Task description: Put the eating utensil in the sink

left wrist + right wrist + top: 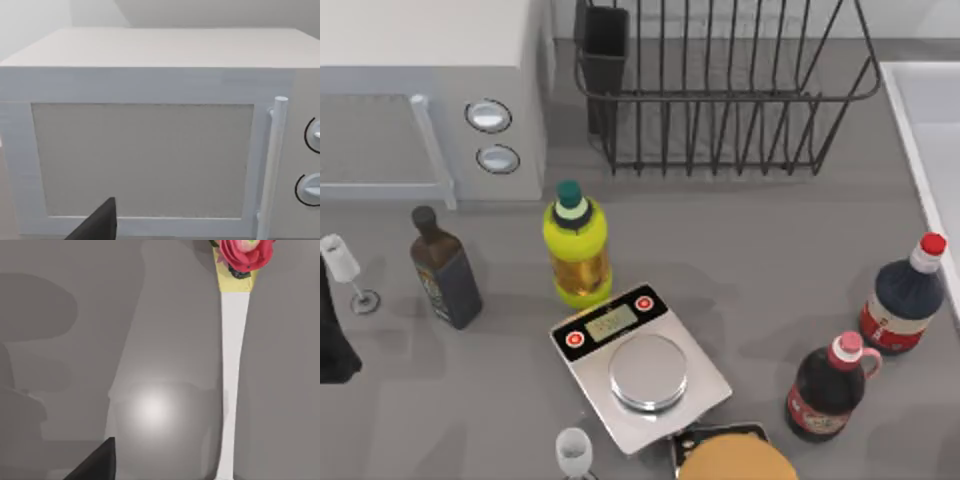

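Note:
The eating utensil [231,390] has a long white handle with a yellow end bearing a pink flower. It lies flat on the grey table in the right wrist view. A dark part of my right gripper [95,465] hangs above the table beside it, apart from the handle. The sink [920,100] is the pale basin with a white rim at the table's right edge. My left arm [335,340] is a dark shape at the left edge. A dark part of my left gripper [97,225] faces the microwave door [142,160].
A white microwave [430,100] stands back left and a black wire dish rack [720,100] at the back middle. A yellow-green bottle [578,250], a dark bottle [445,270], a scale [640,365], two cola bottles [905,300] [830,385] and wine glasses [345,265] [574,452] crowd the table.

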